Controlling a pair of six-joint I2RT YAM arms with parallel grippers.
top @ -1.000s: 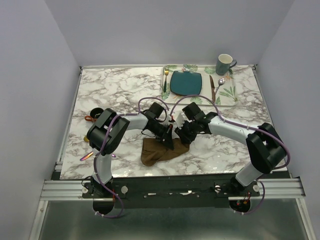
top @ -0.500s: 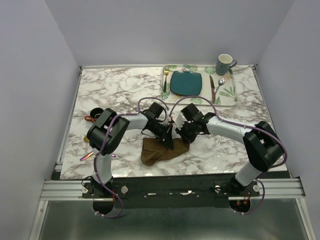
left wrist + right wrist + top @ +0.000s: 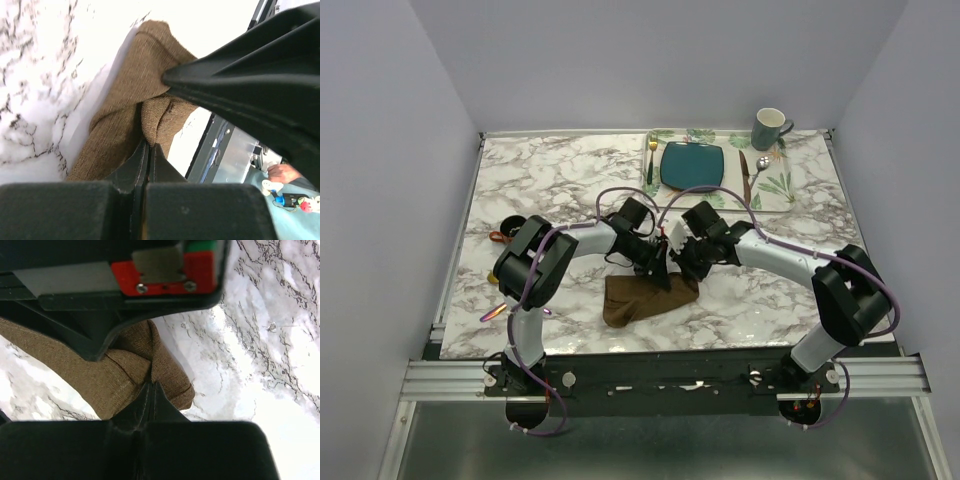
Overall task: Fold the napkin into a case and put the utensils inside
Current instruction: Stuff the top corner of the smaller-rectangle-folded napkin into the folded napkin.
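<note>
The brown napkin lies bunched at the near middle of the marble table. Its far edge is raised where the left claw and the right claw meet. Each claw is clamped on cloth, apparently to carry one fold over.

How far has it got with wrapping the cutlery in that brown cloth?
Early days. Done: the napkin lies bunched and partly doubled over, not yet a case. In hand: the left gripper and right gripper both pinch its cloth. Left: finishing the fold, then putting in the utensils, one visible at the table edge.
</note>
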